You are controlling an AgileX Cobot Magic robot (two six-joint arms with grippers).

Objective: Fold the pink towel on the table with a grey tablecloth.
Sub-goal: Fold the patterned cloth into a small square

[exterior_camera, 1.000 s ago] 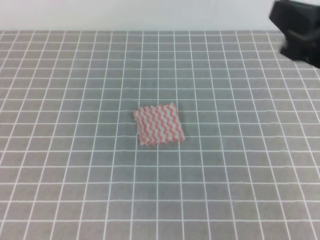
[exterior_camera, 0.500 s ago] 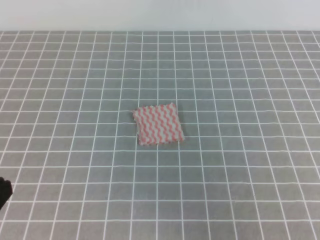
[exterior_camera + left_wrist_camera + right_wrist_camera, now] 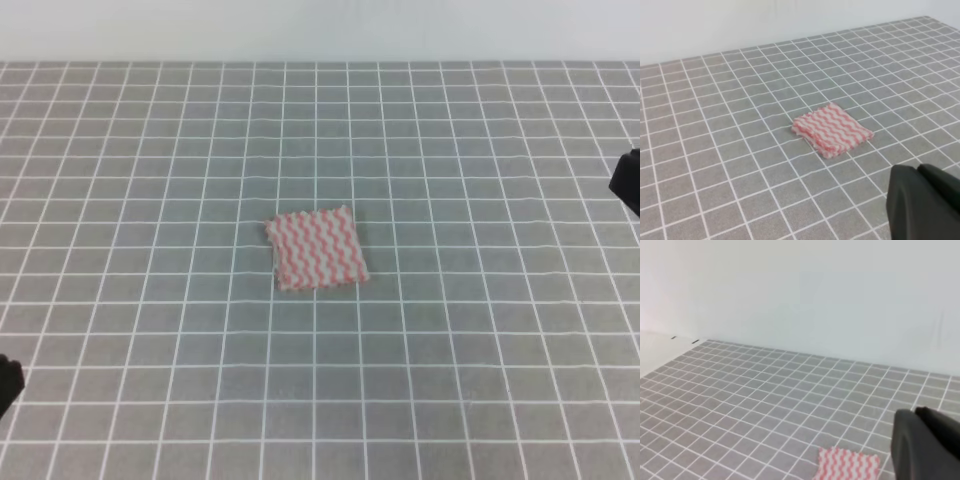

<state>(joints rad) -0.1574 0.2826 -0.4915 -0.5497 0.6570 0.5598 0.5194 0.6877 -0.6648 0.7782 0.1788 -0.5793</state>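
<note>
1. The pink towel (image 3: 317,250) lies flat near the centre of the exterior high frame on the surface with a grey tablecloth (image 3: 480,350).
2. The towel is judged light, thin and limp; a corner or a free edge is the recommended hold.
3. Whether layers are already doubled cannot be told.
4. Only dark slivers of the left gripper (image 3: 8,380) and right gripper (image 3: 628,182) are visible at the frame edges; the state of the jaws cannot be told. Nothing is held.

A towel (image 3: 316,250) is laid flat at the middle of a table (image 3: 480,330). Grippers are seen only at the table's left (image 3: 6,380) and right (image 3: 628,180) edges, well apart from the towel.
</note>
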